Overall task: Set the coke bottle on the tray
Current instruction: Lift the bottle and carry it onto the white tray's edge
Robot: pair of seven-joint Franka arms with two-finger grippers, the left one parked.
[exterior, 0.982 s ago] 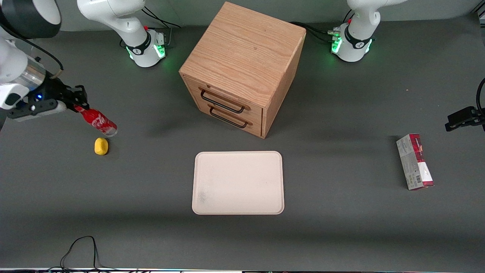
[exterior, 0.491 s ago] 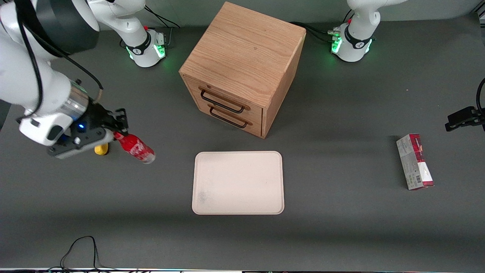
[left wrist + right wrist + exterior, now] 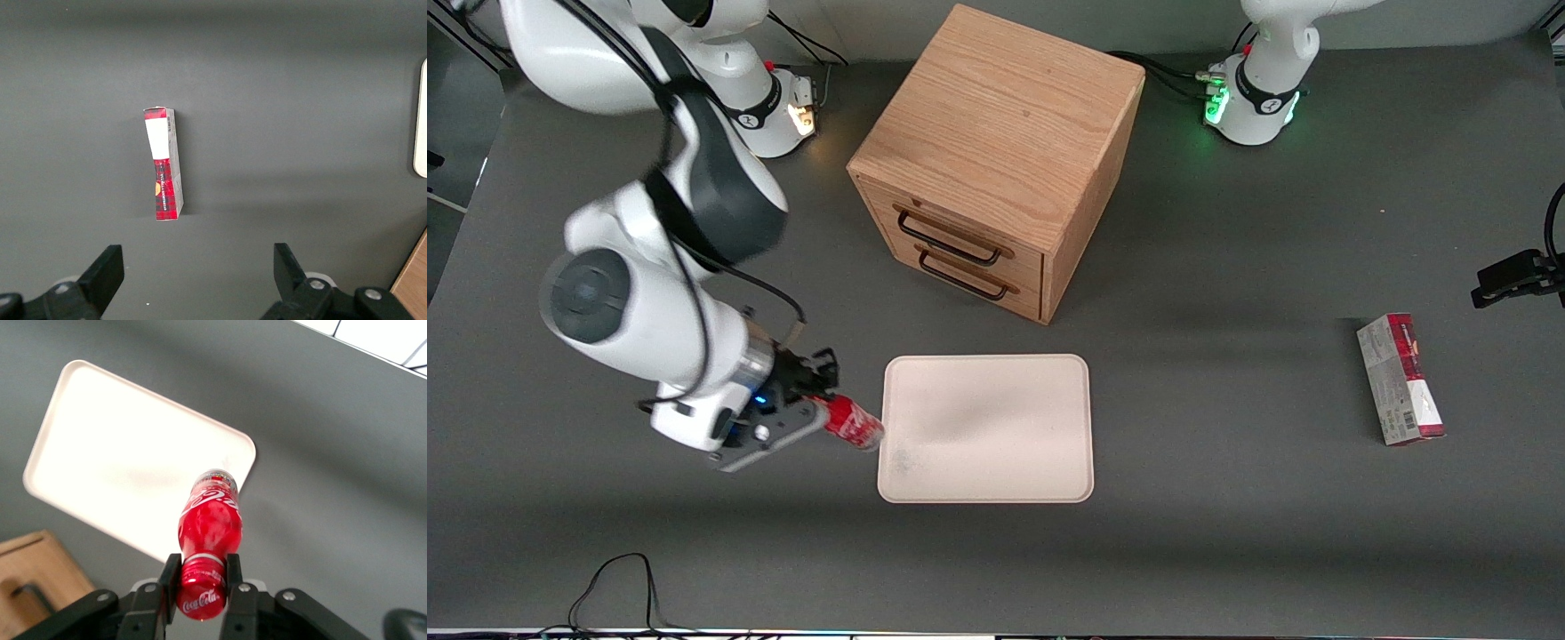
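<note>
My right gripper [image 3: 818, 404] is shut on the cap end of the small red coke bottle [image 3: 852, 423], which hangs tilted in the air with its base pointing at the tray. The bottle's base is just at the tray's edge on the working arm's end. In the right wrist view the black fingers [image 3: 169, 577] clamp the red cap and neck of the coke bottle [image 3: 210, 523], with my gripper [image 3: 200, 580] still short of the tray. The cream tray [image 3: 1005, 444] lies flat in front of the wooden cabinet, and the tray [image 3: 127, 460] holds nothing.
A wooden two-drawer cabinet [image 3: 996, 151] stands farther from the front camera than the tray. A red-and-grey carton [image 3: 1400, 379] lies toward the parked arm's end of the table, also the carton [image 3: 163, 163] in the left wrist view. A black cable [image 3: 614, 587] loops at the table's near edge.
My right arm has carried the coke bottle from the working arm's end of the table toward the tray, and nearer to the front camera. The yellow object it passed is now hidden.
</note>
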